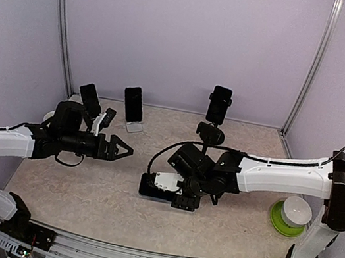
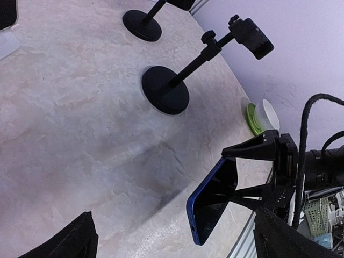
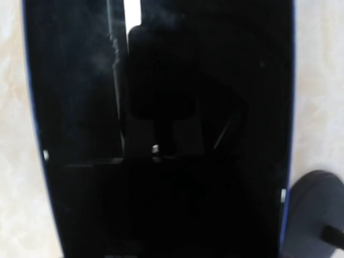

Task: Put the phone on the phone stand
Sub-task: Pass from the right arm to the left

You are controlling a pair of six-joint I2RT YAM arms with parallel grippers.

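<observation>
The phone (image 2: 215,207), blue-edged with a black screen, hangs tilted above the table, and my right gripper (image 2: 228,177) is shut on it across its width. Seen from above, the phone (image 1: 148,185) juts left out of the right gripper (image 1: 171,192) near the table's middle. Its dark screen (image 3: 161,134) fills the right wrist view and hides the fingers there. An empty phone stand (image 2: 165,90), with a round black base and a clamp head, stands beyond it. My left gripper (image 1: 122,150) is open, empty and pointing right, left of the phone.
A second black stand (image 1: 210,134) holds a phone (image 1: 219,104) at the back. Two more phones (image 1: 91,98) (image 1: 133,104) lean on small stands at the back left. A white cup on a green plate (image 1: 291,217) sits at the right edge.
</observation>
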